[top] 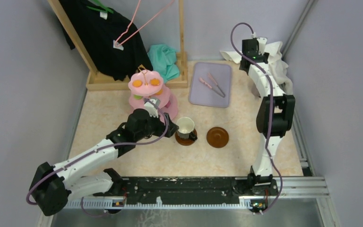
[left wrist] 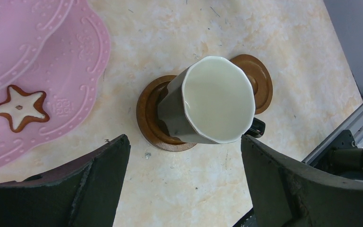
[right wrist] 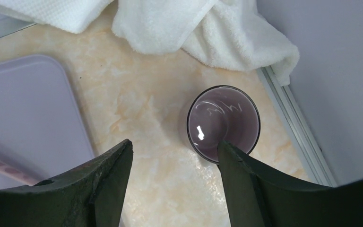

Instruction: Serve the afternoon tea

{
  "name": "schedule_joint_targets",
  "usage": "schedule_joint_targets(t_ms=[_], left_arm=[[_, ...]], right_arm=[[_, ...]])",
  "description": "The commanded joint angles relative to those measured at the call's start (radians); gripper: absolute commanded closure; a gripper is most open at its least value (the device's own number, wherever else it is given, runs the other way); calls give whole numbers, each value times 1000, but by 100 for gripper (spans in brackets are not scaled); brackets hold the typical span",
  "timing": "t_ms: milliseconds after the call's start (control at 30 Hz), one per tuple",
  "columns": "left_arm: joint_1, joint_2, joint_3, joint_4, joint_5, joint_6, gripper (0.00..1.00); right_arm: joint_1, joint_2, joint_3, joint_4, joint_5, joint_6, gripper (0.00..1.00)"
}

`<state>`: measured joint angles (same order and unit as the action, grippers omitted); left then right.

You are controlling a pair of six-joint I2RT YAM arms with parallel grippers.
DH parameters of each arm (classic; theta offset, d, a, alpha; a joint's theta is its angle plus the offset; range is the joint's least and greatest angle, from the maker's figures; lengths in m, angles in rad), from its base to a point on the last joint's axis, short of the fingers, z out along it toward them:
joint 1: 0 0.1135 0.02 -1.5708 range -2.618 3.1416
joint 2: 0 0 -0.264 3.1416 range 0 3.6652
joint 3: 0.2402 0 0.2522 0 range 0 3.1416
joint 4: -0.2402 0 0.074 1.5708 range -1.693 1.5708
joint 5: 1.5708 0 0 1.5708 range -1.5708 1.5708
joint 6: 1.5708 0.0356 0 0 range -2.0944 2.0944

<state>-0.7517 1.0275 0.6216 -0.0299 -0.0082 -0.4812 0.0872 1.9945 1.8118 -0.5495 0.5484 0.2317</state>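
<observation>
The pink three-tier stand (top: 149, 92) stands at the back left with orange rounds (top: 137, 83) on its top tier. A brown star (left wrist: 19, 106) lies on its bottom tier (left wrist: 75, 61). The cream mug (top: 185, 126) stands on a brown saucer (top: 185, 139); a second saucer (top: 217, 137) to its right is bare. My left gripper (top: 172, 128) is open just left of the mug, which stands just beyond the fingertips in the left wrist view (left wrist: 217, 99). My right gripper (top: 253, 47) is open at the back right above the mauve mug (right wrist: 223, 123), its right finger (right wrist: 246, 175) overlapping the rim.
The flat lilac tray (top: 210, 84) with thin pink tongs (top: 212, 85) lies between the stand and my right arm. A white towel (top: 276, 56) is bunched in the back right corner by the wall. A wooden rack with a black garment (top: 99, 33) and a teal cloth (top: 165, 59) stand behind the stand.
</observation>
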Motion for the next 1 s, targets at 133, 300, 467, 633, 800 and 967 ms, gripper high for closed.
schedule_joint_targets(t_ms=[133,300,467,633,800,967], left_arm=[[-62,22,2,51,-78,-27,8],[-83,2,4,52,-130,-27,8],[-93,-46,-2,59,-176,-18,8],[-95,-98,-14,66,-209,-14,8],[-95,-140,-11,61,-223,-5,7],[-98,-176,-11,60,-224,-3,7]], right_arm=[[-55,71,66,12,-27,-14,34],[-73,115,59,20,-53,-2,34],[-79,161,77,18,-69,-4,35],[-87,200,92,1,-90,-5,38],[-97,214,89,-3,-91,-18,57],[-109,204,68,3,-85,-21,78]])
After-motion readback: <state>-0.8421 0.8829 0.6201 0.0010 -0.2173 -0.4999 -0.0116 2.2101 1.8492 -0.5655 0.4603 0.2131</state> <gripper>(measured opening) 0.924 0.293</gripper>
